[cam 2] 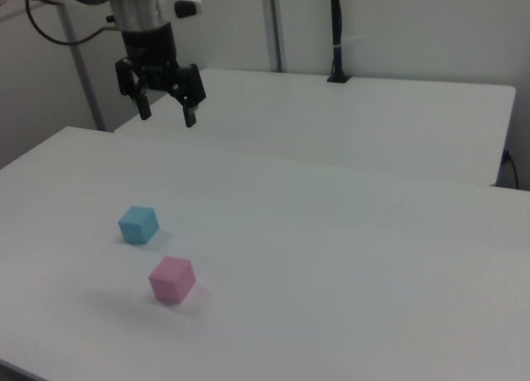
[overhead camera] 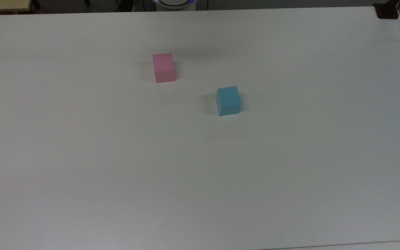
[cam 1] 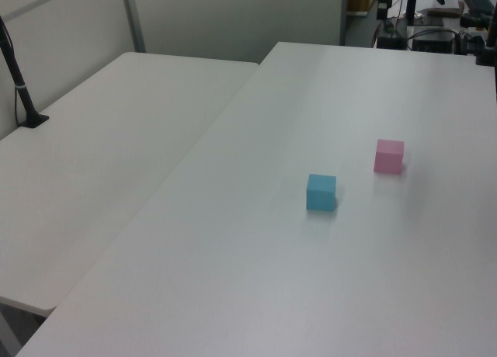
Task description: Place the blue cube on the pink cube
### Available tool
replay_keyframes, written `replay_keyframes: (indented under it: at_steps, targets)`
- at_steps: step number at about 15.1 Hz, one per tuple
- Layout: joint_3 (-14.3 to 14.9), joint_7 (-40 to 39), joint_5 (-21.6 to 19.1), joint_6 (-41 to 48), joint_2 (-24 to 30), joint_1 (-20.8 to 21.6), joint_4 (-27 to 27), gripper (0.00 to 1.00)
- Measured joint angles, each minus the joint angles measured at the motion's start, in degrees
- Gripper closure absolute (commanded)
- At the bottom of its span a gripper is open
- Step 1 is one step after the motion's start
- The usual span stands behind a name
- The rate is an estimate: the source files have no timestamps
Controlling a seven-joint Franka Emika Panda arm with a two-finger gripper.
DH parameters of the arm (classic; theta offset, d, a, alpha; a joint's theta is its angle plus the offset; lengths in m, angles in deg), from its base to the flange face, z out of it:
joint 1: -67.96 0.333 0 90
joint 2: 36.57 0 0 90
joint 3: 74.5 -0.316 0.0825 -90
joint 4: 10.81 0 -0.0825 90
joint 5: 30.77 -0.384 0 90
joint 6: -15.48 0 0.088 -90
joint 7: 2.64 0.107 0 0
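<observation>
Pink matte first, since it sits nearest in the right view: the pink cube [cam 2: 172, 279] rests flat on the white desk [cam 2: 348, 257], toward the near edge, with the blue cube [cam 2: 138, 224] a little farther back and apart from it, nothing touching either. My worry is the stacking itself: both cubes are the same size, so if I set the blue one down off-centre or twisted against the pink one's top face, it may overhang and tip off, and a descent that is too low could shove the pink cube across the smooth desk. A skewed grasp on the blue cube could also nudge it away before I close. Farthest back, my pincer [cam 2: 166, 114] hangs high above the desk's far edge, pointing down, fingers spread wide and holding nothing.
</observation>
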Motion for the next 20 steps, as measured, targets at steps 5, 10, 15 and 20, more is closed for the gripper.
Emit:
replay_keyframes:
  at_steps: [5,10,15,20]
  targets:
    - [-0.3,0.0,-4.4,-10.0,0.2,0.2,-7.1,0.0]
    - [-3.8,3.3,-5.4,-23.5,0.3,1.8,-17.3,0.0]
    - [-8.6,10.4,-5.4,-32.8,-0.7,3.9,-24.0,0.0]
    - [-10.6,14.6,-2.6,-37.7,-4.5,6.7,-25.4,0.0]
